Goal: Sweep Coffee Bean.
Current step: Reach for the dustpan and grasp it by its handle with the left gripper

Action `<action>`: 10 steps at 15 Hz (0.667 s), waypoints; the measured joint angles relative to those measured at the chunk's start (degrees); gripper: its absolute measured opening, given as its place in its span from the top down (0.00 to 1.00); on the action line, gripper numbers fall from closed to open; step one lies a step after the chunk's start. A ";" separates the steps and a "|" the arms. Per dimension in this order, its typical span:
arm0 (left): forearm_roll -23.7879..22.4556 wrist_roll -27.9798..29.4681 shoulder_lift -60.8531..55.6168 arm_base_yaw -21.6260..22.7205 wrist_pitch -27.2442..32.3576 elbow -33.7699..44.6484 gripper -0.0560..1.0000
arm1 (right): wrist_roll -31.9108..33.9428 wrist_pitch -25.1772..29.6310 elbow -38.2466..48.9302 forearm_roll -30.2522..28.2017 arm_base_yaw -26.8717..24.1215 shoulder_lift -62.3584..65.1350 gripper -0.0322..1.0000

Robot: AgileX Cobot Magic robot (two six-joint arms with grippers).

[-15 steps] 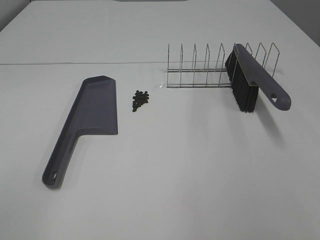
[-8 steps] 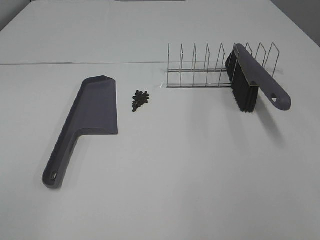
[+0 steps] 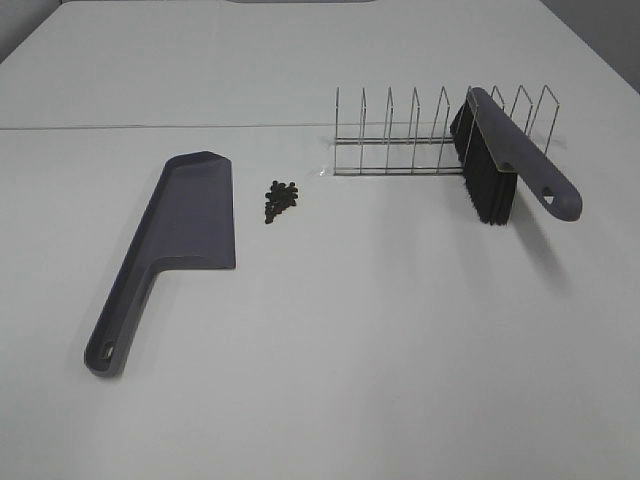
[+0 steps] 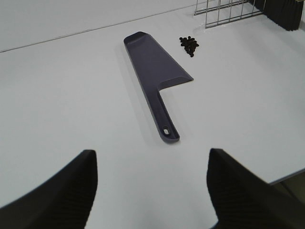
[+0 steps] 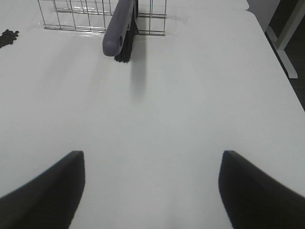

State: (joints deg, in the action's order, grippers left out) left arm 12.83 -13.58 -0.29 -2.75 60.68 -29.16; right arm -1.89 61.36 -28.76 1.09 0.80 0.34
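A small heap of dark coffee beans [image 3: 280, 200] lies on the white table, just right of the grey dustpan [image 3: 170, 250]. The pan lies flat with its handle toward the near edge. A grey brush [image 3: 510, 165] with black bristles leans in the wire rack [image 3: 420, 135] at the back right. Neither arm shows in the exterior high view. In the left wrist view my left gripper [image 4: 150, 191] is open and empty, hanging short of the dustpan [image 4: 157, 78] handle, the beans [image 4: 189, 44] beyond. My right gripper [image 5: 152, 191] is open and empty, well back from the brush [image 5: 119, 28].
The wire rack [image 5: 95, 14] has several upright dividers and stands behind the beans [image 5: 7, 37]. The table's right edge [image 5: 281, 81] drops off beside a table leg. A seam [image 3: 150, 127] crosses the tabletop behind the dustpan.
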 joint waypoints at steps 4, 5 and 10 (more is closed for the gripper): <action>0.00 0.00 0.00 0.00 0.00 0.00 0.34 | 0.00 0.00 0.00 0.00 0.00 0.00 0.25; 0.00 0.00 0.00 0.00 0.00 0.00 0.34 | 0.00 0.00 0.00 0.00 0.00 0.00 0.25; 0.00 0.00 0.00 0.00 0.00 0.00 0.34 | 0.00 0.00 0.00 0.00 0.00 0.00 0.25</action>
State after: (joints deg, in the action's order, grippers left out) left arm 12.83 -13.58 -0.29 -2.75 60.68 -29.16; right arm -1.89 61.36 -28.76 1.09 0.80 0.34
